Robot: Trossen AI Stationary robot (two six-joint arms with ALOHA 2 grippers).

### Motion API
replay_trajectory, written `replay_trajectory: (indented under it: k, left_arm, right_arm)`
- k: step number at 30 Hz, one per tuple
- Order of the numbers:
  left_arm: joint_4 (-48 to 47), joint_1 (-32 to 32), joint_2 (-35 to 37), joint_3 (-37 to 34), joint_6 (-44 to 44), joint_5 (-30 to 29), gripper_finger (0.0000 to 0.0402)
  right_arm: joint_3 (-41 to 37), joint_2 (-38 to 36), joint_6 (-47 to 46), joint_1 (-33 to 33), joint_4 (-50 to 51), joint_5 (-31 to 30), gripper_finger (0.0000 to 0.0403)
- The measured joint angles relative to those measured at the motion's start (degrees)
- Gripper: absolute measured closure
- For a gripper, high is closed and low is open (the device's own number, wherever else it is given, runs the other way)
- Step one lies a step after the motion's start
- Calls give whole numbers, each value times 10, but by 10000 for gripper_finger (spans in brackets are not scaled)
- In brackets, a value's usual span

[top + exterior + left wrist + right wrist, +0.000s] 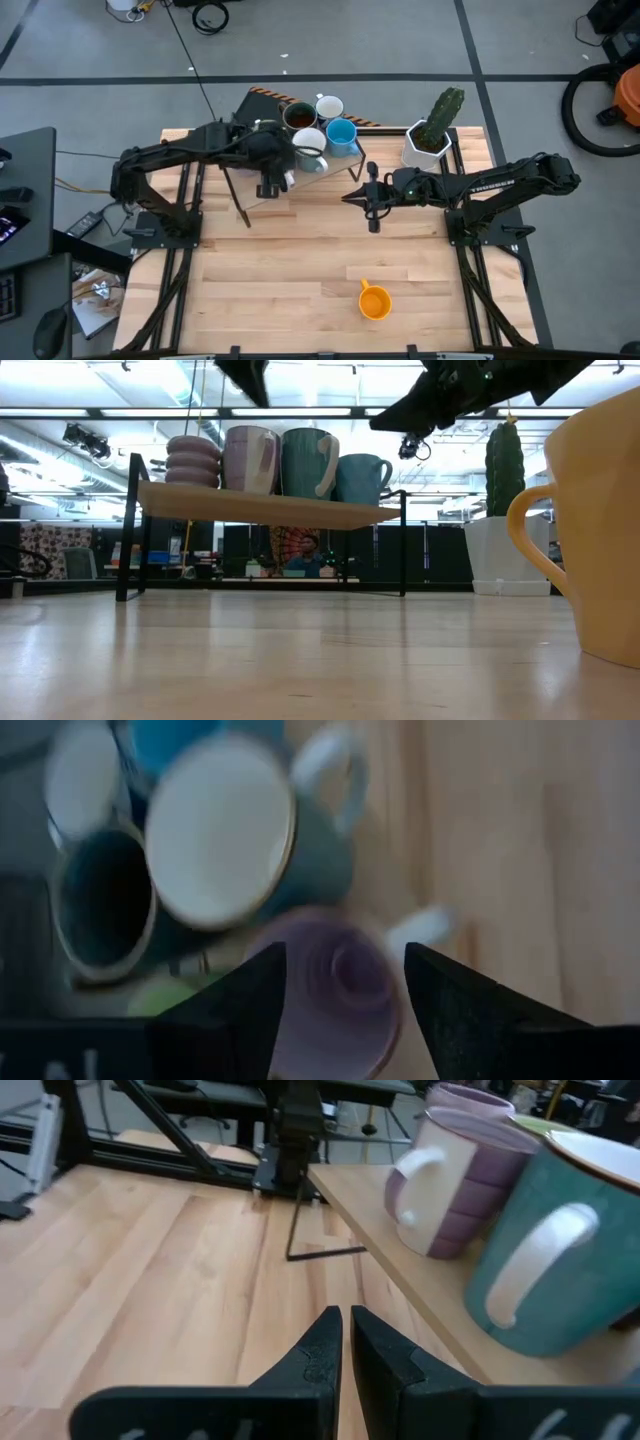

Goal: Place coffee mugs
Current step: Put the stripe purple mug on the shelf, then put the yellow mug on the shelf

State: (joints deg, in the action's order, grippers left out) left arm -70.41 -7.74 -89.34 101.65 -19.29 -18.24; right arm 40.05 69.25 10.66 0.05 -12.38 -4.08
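Note:
A low black-legged wooden rack stands at the table's far middle with several mugs on it. In the low view these are two purple mugs, a green mug with a white handle and a blue mug. The high view also shows a dark brown mug and a white mug. An orange mug stands alone near the table's near edge. My left gripper hovers open above a purple mug on the rack. My right gripper is shut, right of the rack, above the table.
A cactus in a white pot stands at the far right, behind my right arm. Bare wooden table lies between the rack and the near edge. In the low view the orange mug fills the right side.

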Motion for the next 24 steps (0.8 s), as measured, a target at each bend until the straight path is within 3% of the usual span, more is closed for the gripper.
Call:
replay_trajectory:
  k: [7, 13, 19, 24]
  left_arm:
    - [81, 68, 11, 0, 1, 9, 191]
    - [73, 119, -11, -2, 85, 34, 192]
    - [150, 188, -15, -99, 126, 36, 192]
    - [239, 252, -15, -172, 178, 35, 192]
  right_arm:
    - [0, 0, 1, -1, 6, -36, 372]
    - [0, 0, -3, 2, 38, -44, 372]
    - [0, 0, -36, 9, 83, -55, 372]
    - [3, 0, -68, 32, 174, -143, 372]
